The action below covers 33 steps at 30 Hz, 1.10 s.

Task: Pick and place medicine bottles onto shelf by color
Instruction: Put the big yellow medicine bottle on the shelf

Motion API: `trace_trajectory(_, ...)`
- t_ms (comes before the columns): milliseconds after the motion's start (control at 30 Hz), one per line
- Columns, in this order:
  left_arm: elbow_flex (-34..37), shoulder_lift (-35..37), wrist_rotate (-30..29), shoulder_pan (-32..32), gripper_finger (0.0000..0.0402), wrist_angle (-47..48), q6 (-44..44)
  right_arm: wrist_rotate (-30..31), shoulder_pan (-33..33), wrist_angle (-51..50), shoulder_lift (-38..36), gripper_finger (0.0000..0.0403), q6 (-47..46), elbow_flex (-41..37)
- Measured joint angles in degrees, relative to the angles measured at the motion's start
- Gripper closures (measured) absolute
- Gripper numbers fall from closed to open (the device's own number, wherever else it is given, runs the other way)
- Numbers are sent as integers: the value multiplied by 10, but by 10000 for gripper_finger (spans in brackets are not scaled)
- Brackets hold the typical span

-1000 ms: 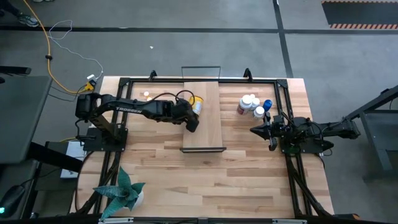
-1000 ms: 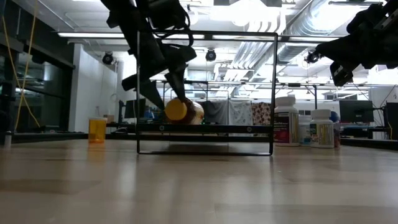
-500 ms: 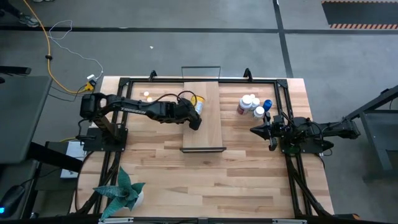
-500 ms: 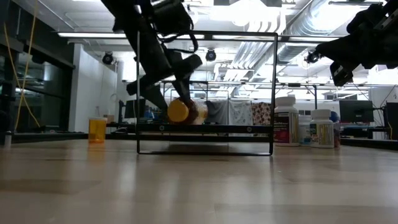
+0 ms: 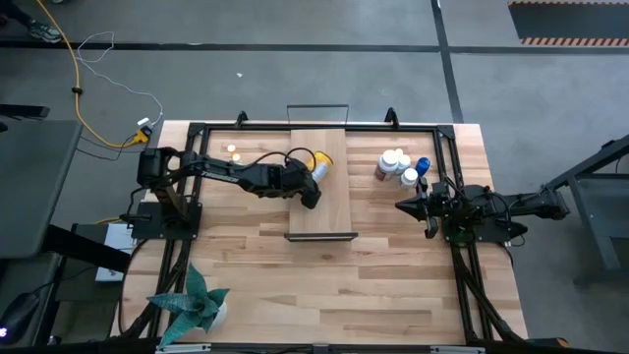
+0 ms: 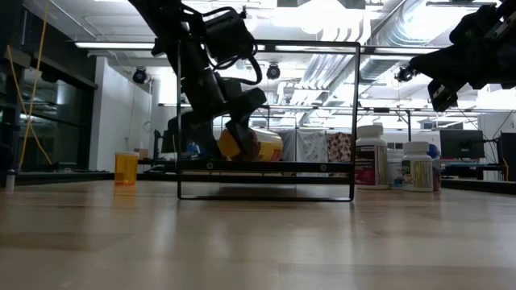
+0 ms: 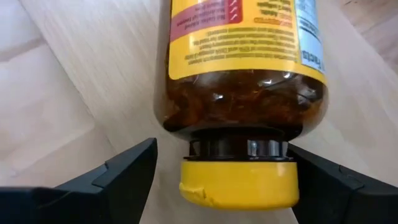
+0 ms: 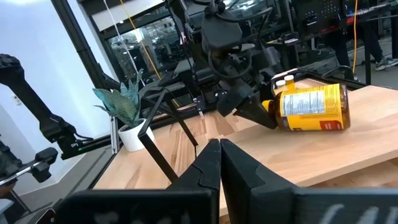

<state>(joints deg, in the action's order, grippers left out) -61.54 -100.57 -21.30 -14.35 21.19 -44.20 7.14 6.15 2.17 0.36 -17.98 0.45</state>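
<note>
Bright ceiling lights (image 6: 322, 12) glare in the low view; foreground tabletop (image 6: 258, 242) blurred

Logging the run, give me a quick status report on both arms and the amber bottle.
Left gripper open around amber bottle cap. Bottle lying on shelf. Right gripper shut, waiting right of shelf. Nothing in the way.

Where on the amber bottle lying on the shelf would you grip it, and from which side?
Grip the amber bottle at its narrow neck above the yellow cap, coming in cap-end first. It lies on its side on the shelf, and the open left tool already straddles the cap there. The wide labelled body looks harder to span.
</note>
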Motion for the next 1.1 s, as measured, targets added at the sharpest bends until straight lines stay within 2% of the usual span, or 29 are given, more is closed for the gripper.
trace_trajectory(367, 0, 2, -12, -18, 102, 0, 66, 0, 0, 0, 0, 402, 0, 0)
trace_trajectory(500, 0, 2, -12, -19, 128, 0, 70, 0, 0, 0, 0, 402, 0, 0)
trace_trajectory(700, 0, 3, -8, -19, 198, 5, 87, 0, 0, 0, 0, 402, 0, 0)
trace_trajectory(867, 0, 16, -2, -19, 201, 26, 96, 0, 0, 0, 0, 402, 0, 0)
trace_trajectory(1000, -8, 50, 5, -21, 201, 73, 111, 0, 0, 0, 0, 402, 0, 0)
trace_trajectory(1100, -40, 81, 4, -22, 201, 156, 130, -1, 0, 0, 2, 402, 0, 0)
